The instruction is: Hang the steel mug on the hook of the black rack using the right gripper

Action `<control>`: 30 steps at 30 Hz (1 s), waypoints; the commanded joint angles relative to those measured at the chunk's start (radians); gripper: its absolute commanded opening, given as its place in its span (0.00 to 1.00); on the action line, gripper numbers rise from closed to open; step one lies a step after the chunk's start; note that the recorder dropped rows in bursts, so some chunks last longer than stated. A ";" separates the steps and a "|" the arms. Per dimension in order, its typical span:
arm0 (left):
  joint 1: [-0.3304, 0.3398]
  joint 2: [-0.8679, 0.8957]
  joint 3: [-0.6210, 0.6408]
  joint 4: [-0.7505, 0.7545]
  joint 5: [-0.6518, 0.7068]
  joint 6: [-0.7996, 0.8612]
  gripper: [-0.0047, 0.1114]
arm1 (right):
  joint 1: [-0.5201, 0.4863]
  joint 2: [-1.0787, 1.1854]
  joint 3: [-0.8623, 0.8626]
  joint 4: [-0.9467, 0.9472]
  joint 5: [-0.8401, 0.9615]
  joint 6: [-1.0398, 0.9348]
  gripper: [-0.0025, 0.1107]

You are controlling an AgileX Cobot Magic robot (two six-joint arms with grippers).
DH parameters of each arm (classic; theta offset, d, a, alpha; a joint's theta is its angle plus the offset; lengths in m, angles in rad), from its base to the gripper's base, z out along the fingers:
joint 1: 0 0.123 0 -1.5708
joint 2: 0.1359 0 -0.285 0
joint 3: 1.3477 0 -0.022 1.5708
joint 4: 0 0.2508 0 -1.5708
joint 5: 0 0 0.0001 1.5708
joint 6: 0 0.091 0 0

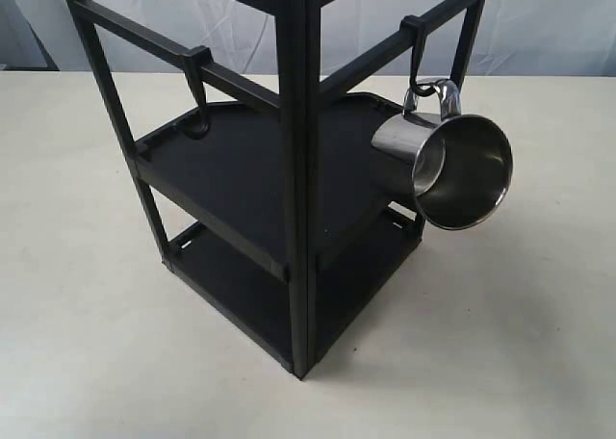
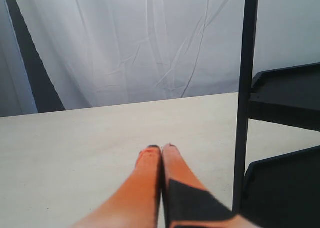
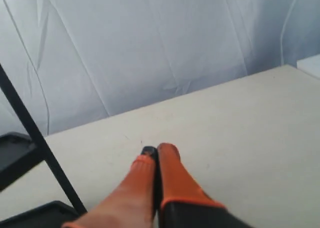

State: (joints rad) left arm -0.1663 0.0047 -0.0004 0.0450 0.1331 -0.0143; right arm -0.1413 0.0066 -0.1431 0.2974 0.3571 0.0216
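a: exterior view, nearest first: the front corner post of the black rack point(image 1: 298, 266) stands on the pale table point(image 1: 87, 343), with the lower tray shelf just behind its foot and the upper tray shelf above that.

b: and the steel mug point(image 1: 452, 165)?

a: on the right side, hanging by its looped handle from the hook point(image 1: 416, 59) clipped over the right crossbar. it tilts, open mouth facing near and right, its body beside the edge of the upper shelf. no gripper touches it.

b: anything on the left crossbar?

a: a second hook point(image 1: 197, 88), rounded tip hanging over the far left corner of the upper shelf.

b: the arms?

a: neither shows in the exterior view. in the right wrist view the right gripper point(image 3: 156, 150) has its orange fingers pressed together with nothing between them, above bare table, a rack post and shelf corners off to one side. in the left wrist view the left gripper point(image 2: 161, 148) is likewise closed and empty, with a rack post and two shelf edges close by. a white cloth backdrop point(image 2: 150, 43) hangs at the far end.
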 commanded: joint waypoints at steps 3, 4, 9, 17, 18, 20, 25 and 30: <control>-0.005 -0.005 0.000 0.000 -0.005 -0.002 0.05 | -0.010 -0.007 0.114 0.029 -0.002 -0.010 0.03; -0.005 -0.005 0.000 0.000 -0.005 -0.002 0.05 | -0.010 -0.007 0.120 0.029 0.004 -0.010 0.03; -0.005 -0.005 0.000 0.000 -0.005 -0.002 0.05 | -0.010 -0.007 0.122 0.029 0.015 -0.010 0.03; -0.005 -0.005 0.000 0.000 -0.005 -0.002 0.05 | -0.010 -0.007 0.122 0.029 0.015 -0.010 0.03; -0.005 -0.005 0.000 0.000 -0.005 -0.002 0.05 | -0.010 -0.007 0.122 0.029 0.015 -0.010 0.03; -0.005 -0.005 0.000 0.000 -0.005 -0.002 0.05 | -0.010 -0.007 0.122 0.029 0.015 -0.010 0.03; -0.005 -0.005 0.000 0.000 -0.005 -0.002 0.05 | -0.010 -0.007 0.122 0.026 0.015 -0.008 0.03; -0.005 -0.005 0.000 0.000 -0.005 -0.002 0.05 | -0.010 -0.007 0.122 0.026 0.013 -0.006 0.03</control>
State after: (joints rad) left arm -0.1663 0.0047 -0.0004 0.0450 0.1331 -0.0143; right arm -0.1469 0.0058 -0.0240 0.3246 0.3798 0.0173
